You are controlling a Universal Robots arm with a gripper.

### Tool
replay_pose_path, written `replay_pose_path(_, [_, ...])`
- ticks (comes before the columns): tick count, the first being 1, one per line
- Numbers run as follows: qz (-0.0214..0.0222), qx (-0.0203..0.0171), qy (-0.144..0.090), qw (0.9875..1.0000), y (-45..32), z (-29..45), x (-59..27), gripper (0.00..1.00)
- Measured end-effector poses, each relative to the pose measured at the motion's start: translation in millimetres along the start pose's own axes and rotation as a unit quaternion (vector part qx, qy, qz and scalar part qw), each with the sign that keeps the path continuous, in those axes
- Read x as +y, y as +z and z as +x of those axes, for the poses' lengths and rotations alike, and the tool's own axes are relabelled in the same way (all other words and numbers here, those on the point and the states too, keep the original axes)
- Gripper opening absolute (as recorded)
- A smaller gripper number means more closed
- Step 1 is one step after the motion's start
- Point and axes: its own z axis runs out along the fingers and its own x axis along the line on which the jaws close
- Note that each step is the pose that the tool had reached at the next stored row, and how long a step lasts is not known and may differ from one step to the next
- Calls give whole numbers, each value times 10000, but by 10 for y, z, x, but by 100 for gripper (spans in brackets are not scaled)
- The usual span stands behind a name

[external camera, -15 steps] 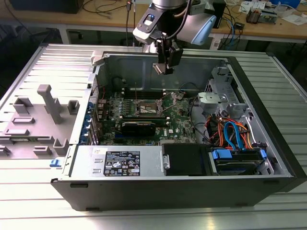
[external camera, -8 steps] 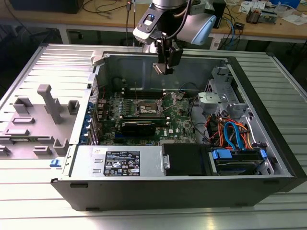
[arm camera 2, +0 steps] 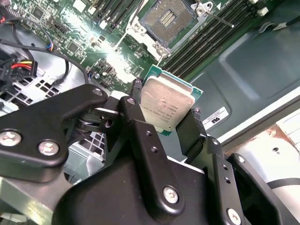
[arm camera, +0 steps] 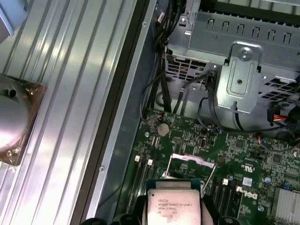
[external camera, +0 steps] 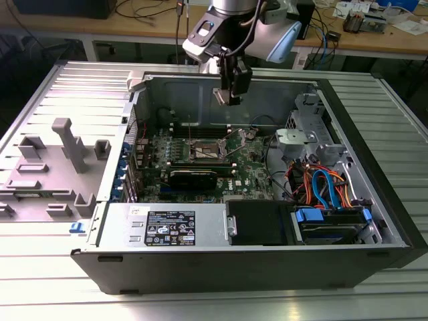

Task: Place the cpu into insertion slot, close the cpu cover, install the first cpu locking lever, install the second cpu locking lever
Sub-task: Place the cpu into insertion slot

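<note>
Shows dull silver-grey on the cpu (arm camera 2: 166, 105) top with a green rim, matte black on the fingers (arm camera 2: 138, 122). Deep green over the circuit board (external camera: 251, 164), dark centre and shiny metal edge at the insertion slot (arm camera 2: 168, 18). Orange, blue and red among the cables (external camera: 321, 187), pale ribbed stripes along the table (external camera: 200, 304).

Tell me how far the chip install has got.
Done: the chip is picked up and clamped in the gripper above the open case.
In hand: the chip is held over the green board. The socket shows bare contacts with no chip in it.
Left: seating the chip, closing the cover, which is raised off the socket, and both locking levers.
</note>
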Motion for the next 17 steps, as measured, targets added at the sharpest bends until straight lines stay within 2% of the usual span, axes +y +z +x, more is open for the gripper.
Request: replay_pose_path(17, [-2, -8, 96, 10000, 4, -1, -25, 54])
